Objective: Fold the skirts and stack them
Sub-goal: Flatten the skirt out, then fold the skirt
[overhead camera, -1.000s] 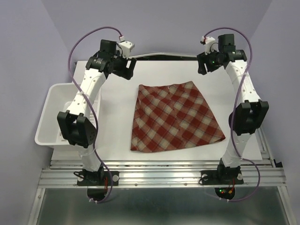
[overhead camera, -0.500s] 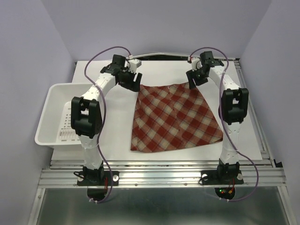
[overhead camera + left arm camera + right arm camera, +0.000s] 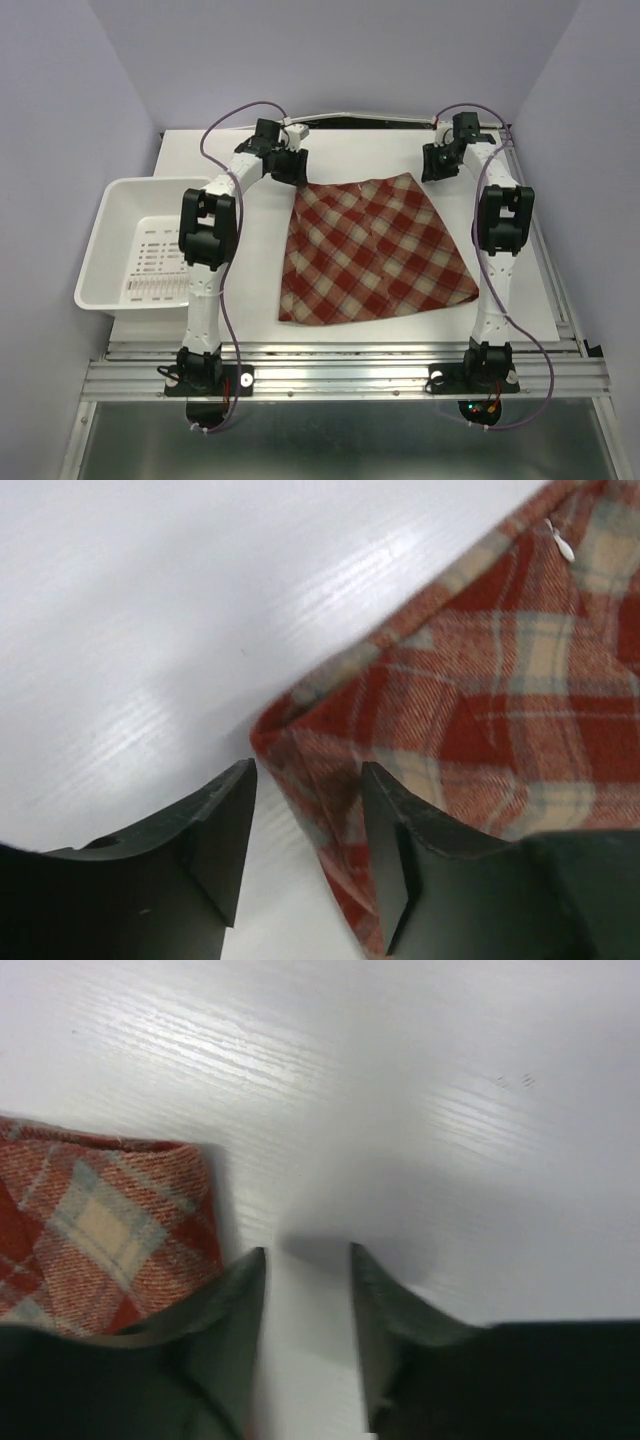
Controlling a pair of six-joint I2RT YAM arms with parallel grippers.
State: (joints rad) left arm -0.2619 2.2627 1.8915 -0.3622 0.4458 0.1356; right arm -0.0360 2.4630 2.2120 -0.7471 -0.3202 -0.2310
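Observation:
One plaid skirt in red, maroon and cream lies flat on the white table, narrow waist edge at the far side. My left gripper is open at the skirt's far left corner; in the left wrist view that corner lies between the open jaws. My right gripper is open just right of the far right corner; in the right wrist view that corner lies beside the left finger, with bare table between the jaws.
A white perforated plastic basket stands at the table's left edge, beside the left arm. Purple cables loop above both arms. The table's far edge runs close behind both grippers.
Both arms have stretched forward and lowered; the left gripper came down on the skirt's far left corner, the right gripper beside the far right corner. The skirt has not moved.

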